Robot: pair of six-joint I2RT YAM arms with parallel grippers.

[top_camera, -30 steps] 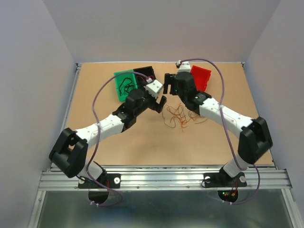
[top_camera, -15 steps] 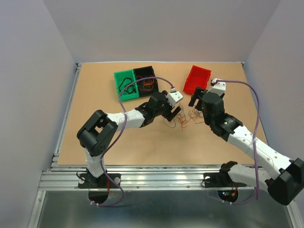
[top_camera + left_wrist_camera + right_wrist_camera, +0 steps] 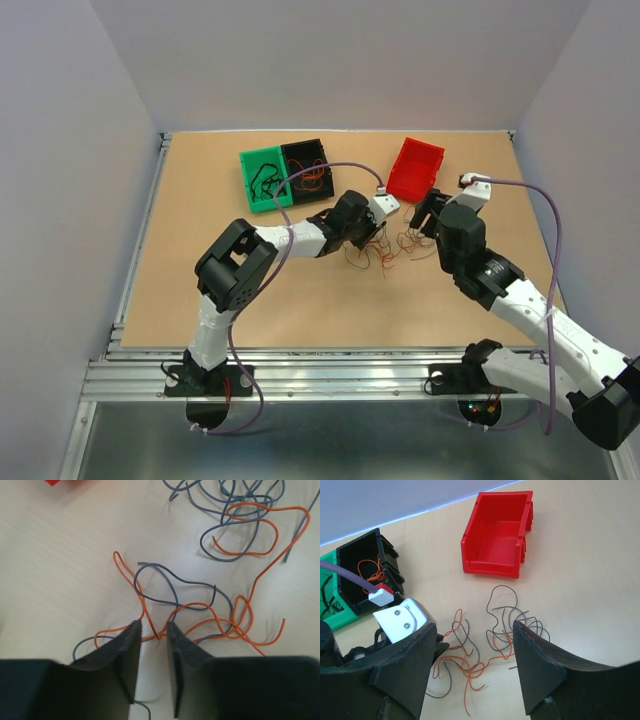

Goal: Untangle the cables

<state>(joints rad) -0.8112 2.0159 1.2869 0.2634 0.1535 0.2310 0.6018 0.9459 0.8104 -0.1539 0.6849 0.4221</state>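
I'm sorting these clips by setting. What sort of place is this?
Likely a lab robot test booth: plain grey walls box in the table, two robot arms are mounted on a metal rail, and small plastic bins sit by loose wires.

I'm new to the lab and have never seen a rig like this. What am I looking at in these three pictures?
These are two robot arms bolted to a table, each ending in a two-finger gripper. One picture looks down from above; the others come from cameras on each wrist. Thin tangled cables, orange and dark, lie near an empty red bin, a black bin and a green bin holding wire. The left gripper straddles an orange strand, jaws narrowly apart. The right gripper hangs open over the cables, holding nothing.
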